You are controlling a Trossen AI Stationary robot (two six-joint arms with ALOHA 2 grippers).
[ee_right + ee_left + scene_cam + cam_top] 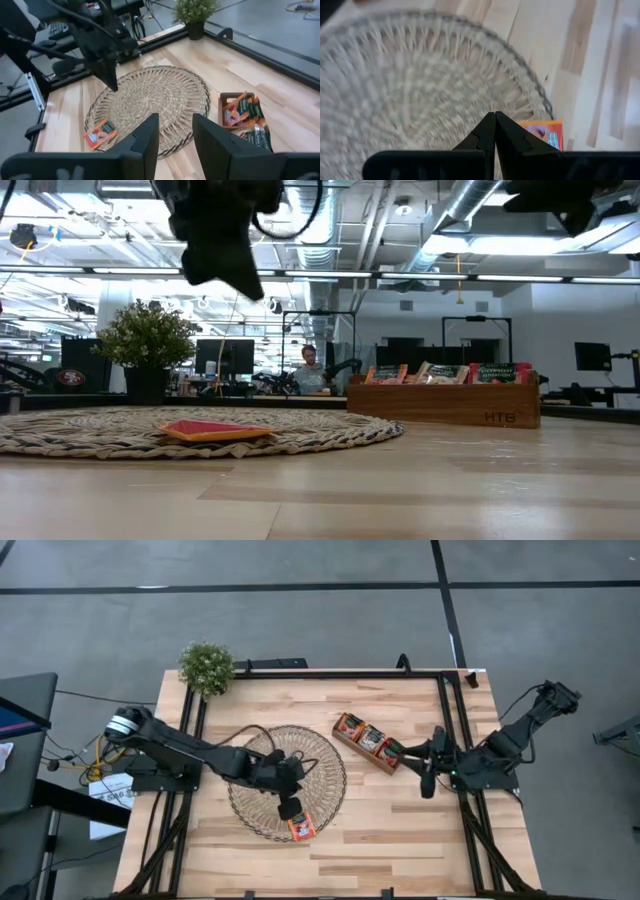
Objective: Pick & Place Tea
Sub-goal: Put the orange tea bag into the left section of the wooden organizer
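Observation:
One red-orange tea sachet (302, 829) lies flat on the near edge of the round wicker mat (262, 755); it also shows in the low view as the sachet (215, 430). My left gripper (291, 808) hangs shut and empty above the mat, just beside that sachet (542, 132), with its fingertips (495, 122) closed together. Several more sachets, red-orange and green, stand in the brown wooden tray (368, 740). My right gripper (420, 762) waits open (175, 132) by the tray's right end, holding nothing.
A small potted plant (206, 666) stands at the table's far left corner. Black frame rails (450, 720) run along the far and side edges. Bare wood lies near the table's near edge (400, 840). A person (310, 368) sits far behind the table.

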